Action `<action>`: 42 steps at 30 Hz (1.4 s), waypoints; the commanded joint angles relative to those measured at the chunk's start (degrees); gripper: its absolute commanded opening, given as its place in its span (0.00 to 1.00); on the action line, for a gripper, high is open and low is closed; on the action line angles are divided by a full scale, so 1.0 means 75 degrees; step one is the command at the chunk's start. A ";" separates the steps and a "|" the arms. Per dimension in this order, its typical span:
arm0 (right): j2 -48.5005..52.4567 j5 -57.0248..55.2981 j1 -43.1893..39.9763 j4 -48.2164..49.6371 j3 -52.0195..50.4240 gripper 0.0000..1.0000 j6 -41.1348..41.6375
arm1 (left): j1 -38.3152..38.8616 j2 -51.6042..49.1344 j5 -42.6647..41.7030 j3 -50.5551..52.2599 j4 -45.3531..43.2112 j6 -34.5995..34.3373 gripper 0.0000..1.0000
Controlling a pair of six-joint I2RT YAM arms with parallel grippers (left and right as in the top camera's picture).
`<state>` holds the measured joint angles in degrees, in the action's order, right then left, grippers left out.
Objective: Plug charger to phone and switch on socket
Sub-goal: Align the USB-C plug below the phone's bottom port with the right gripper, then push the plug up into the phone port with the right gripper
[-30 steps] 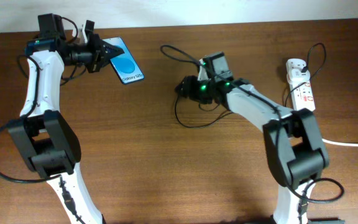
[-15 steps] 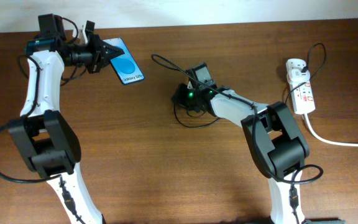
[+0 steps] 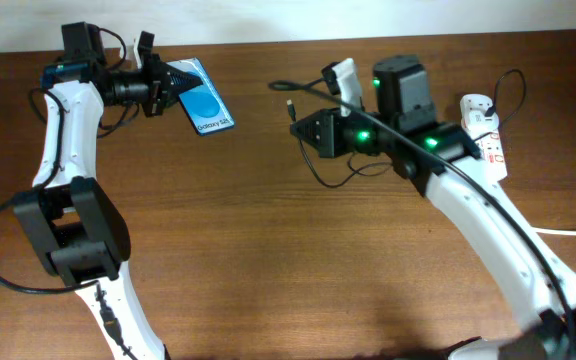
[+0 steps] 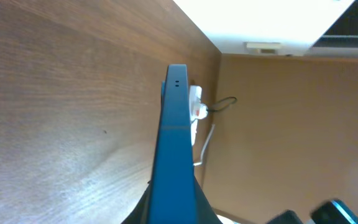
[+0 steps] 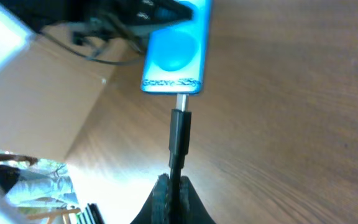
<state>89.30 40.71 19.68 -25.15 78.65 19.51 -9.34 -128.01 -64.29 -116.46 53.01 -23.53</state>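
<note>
Two claws share the work: our left gripper (image 3: 165, 86) clenches the phone (image 3: 203, 103) at ten o'clock, its free end offered inward, so our right gripper (image 5: 171, 186), pinching the charger (image 5: 180, 127), can aim the plug. The socket (image 3: 486, 140) waits at two o'clock.

- phone (image 4: 174, 155): edge-on in left wrist view, screen hidden, lower end cut off by bottom edge; in right wrist view, far end cropped by top edge, dark text blurred.
- socket (image 3: 490, 150): partly hidden behind right arm (image 3: 478, 215); switch position too small to tell.
- cord (image 3: 568, 232): cut off at right edge.
- charger (image 5: 179, 134): rear of plug hidden within right end effector (image 5: 171, 193).
</note>
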 commanded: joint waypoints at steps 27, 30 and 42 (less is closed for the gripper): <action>-0.1052 -0.0128 0.1139 0.6767 -0.4861 0.04 0.4535 | 0.1784 0.0029 -0.2579 -0.0079 -0.0061 0.1128 0.00; -0.1040 -0.0207 0.1139 0.6764 -0.4861 0.04 0.4616 | 0.1784 0.0029 -0.2582 -0.0079 -0.0064 0.1128 0.00; -0.1000 -0.0321 0.1139 0.6674 -0.4861 0.04 0.4619 | 0.1961 0.0029 -0.2725 -0.0079 -0.0061 0.1125 0.00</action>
<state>81.28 38.85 27.86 24.91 41.93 54.04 5.39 -128.01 -81.58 -116.46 52.71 -15.99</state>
